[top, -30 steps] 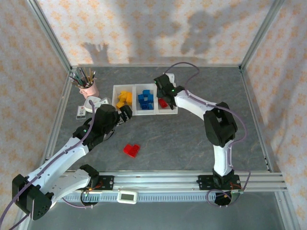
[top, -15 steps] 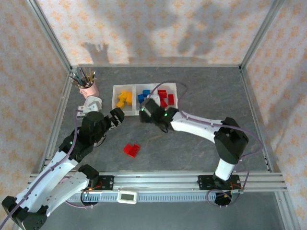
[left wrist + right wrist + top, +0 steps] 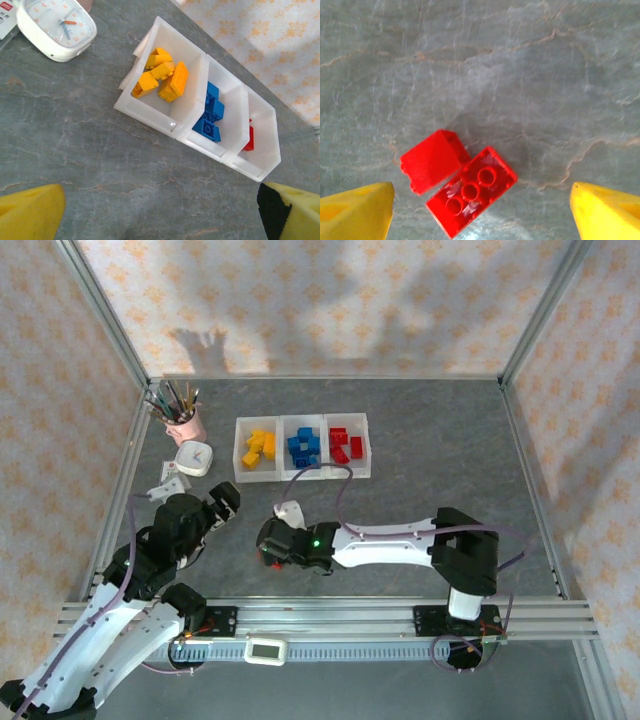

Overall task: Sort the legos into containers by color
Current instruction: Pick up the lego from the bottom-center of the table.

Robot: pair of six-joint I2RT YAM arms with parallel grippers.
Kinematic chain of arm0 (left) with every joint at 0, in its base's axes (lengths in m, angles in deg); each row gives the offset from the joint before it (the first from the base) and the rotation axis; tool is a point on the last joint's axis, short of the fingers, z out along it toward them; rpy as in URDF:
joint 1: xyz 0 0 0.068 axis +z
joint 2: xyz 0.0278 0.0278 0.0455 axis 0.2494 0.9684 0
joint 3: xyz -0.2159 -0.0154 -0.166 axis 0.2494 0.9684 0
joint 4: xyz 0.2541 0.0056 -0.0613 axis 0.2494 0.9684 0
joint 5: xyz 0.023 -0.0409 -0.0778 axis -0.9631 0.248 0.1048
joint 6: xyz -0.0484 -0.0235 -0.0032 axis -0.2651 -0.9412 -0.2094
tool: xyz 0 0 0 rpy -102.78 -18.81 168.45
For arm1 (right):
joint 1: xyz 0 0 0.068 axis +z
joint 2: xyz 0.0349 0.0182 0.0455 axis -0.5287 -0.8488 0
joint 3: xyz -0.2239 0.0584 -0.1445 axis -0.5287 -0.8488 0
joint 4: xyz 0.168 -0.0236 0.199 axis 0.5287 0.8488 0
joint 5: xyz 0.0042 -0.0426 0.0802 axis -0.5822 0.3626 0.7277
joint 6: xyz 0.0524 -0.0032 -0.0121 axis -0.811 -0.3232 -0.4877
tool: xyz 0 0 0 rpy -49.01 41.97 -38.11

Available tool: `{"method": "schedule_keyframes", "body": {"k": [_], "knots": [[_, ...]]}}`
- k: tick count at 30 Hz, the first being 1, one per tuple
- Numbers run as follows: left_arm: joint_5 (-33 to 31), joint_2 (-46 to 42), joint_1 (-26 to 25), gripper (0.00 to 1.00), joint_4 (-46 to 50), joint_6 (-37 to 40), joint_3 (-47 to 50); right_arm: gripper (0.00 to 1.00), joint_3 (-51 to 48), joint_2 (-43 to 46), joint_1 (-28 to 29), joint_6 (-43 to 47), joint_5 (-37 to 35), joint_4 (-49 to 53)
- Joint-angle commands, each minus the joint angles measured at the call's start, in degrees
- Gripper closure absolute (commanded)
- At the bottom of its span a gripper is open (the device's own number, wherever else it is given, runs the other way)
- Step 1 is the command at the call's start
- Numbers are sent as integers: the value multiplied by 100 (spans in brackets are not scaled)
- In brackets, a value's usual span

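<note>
Left gripper [image 3: 160, 200]: spread wide, near the table's [image 3: 430, 450] left edge, facing the containers [image 3: 159, 116].
Right gripper [image 3: 266, 546]: spread, reaching low over two red legos [image 3: 470, 197].

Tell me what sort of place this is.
Probably a lab test cell for robot manipulation, not a home: an aluminium frame hung with patterned cloth walls encloses a grey tabletop, and staged props sit on it, like the bins of colour-sorted legos.
</note>
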Motion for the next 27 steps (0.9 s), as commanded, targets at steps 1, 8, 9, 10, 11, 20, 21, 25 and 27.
{"method": "schedule_keyframes", "body": {"k": [1,8,9,10,11,20,21,25,27], "knots": [[-270,-75,-29,1,325,-133,68,8,-125,-173,185,-353,-162,119],[-391,-153,-32,1,363,-192,68,4,229,-834,333,-296,-334,207],[-394,-157,-25,1,367,-197,63,4,290,-907,337,-299,-413,256],[-426,-152,-32,1,389,-187,53,3,336,-979,332,-311,-530,311],[-445,-157,-26,1,402,-197,46,3,382,-1024,333,-337,-629,348],[-388,-66,-27,1,218,-211,90,2,434,-1111,283,-672,-1303,950],[-370,-40,-27,1,201,-202,89,3,323,-1019,267,-664,-1273,961],[-368,52,-32,1,162,-176,72,7,-123,-655,237,-654,-1095,960],[-345,61,-33,1,144,-188,80,10,-302,-492,230,-664,-1017,871]]}}
